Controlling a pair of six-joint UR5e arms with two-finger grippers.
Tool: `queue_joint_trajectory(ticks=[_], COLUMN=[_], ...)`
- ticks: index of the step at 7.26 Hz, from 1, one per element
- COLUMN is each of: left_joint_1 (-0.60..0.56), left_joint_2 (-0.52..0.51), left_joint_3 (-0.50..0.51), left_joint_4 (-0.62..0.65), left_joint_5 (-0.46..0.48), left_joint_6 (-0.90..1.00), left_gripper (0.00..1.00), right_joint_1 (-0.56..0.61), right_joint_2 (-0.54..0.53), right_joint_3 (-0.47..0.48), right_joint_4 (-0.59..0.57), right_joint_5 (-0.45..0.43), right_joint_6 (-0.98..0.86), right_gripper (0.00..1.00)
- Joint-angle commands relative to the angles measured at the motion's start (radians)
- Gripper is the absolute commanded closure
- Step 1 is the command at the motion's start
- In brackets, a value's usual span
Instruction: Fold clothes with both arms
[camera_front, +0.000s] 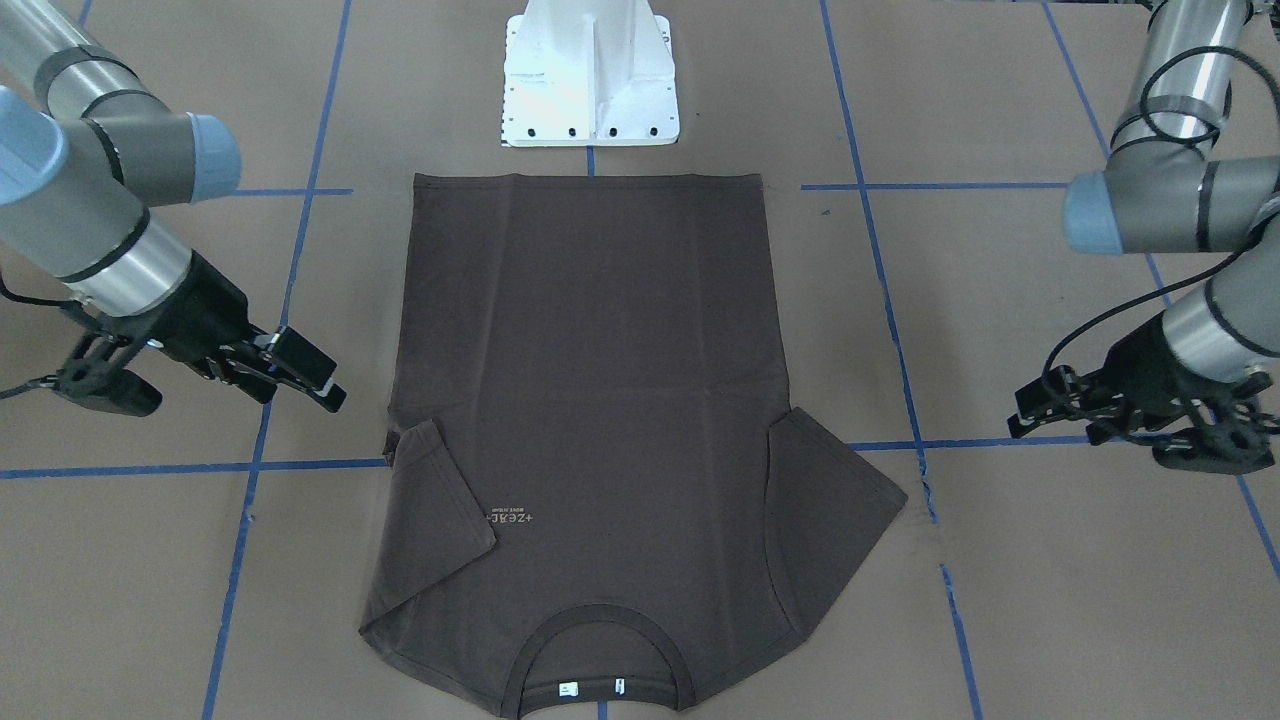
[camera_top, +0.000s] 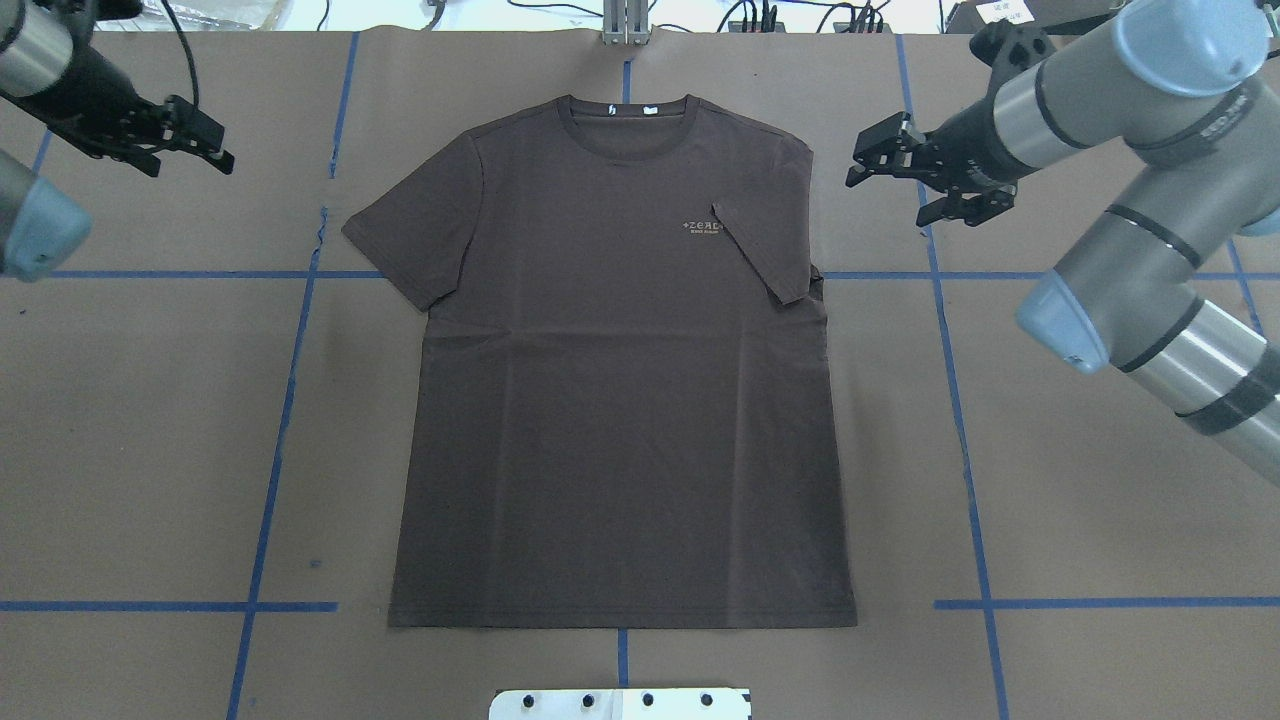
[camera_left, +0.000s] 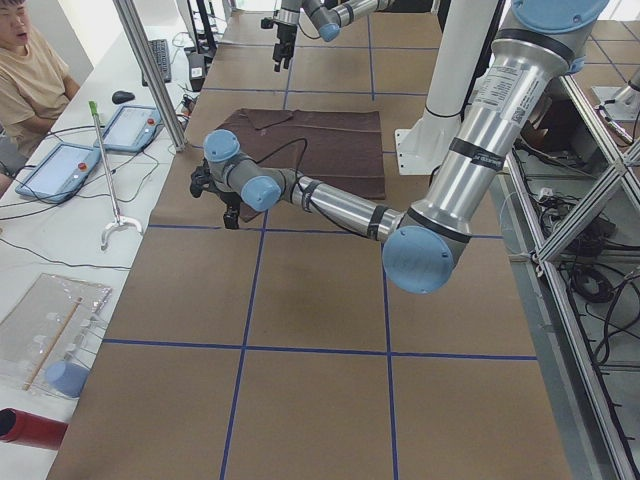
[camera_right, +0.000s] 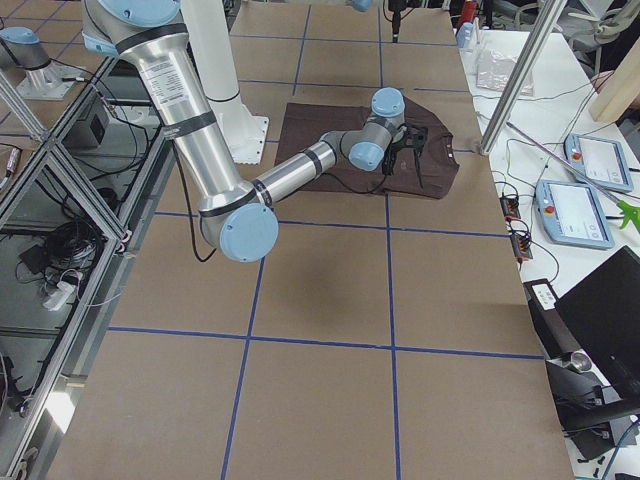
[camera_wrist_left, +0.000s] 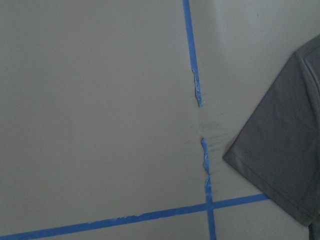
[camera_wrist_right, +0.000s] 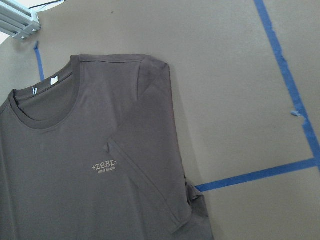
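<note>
Overhead exterior: brown T-shirt (camera_top: 620, 400) flat on table (camera_top: 150, 400); left hand (camera_top: 222, 148) and right hand (camera_top: 856, 167) each empty, jaws apart.

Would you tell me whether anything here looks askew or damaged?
On the T-shirt, the sleeve on the robot's right is folded inward onto the chest; the other sleeve lies flat. The blue tape beside it is torn.
</note>
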Motion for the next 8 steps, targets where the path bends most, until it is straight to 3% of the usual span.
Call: queue_joint_trajectory(ticks=[1, 2, 3, 8], left_joint_1=[0.094, 0.14, 0.162, 0.219], left_joint_2=[-0.103, -0.126, -0.128, -0.136], left_joint_3=[0.189, 0.193, 0.197, 0.228], left_joint_4=[-0.181, -0.19, -0.191, -0.191], left_joint_5=[0.081, 0.191, 0.224, 0.297], left_joint_6=[-0.258, -0.314, -0.317, -0.313], left_gripper=[0.07, 0.08, 0.15, 0.38], right_joint_1=[0.025, 0.025, 0.025, 0.017], right_joint_2=[-0.071, -0.089, -0.094, -0.089], right_joint_3=[0.059, 0.073, 0.08, 0.074], right_joint_4=[0.01, 0.011, 0.013, 0.011], right_joint_5=[0.026, 0.023, 0.023, 0.007], right_joint_6=[-0.002, -0.002, -0.002, 0.003], right_gripper=[0.0, 0.0, 0.0, 0.0])
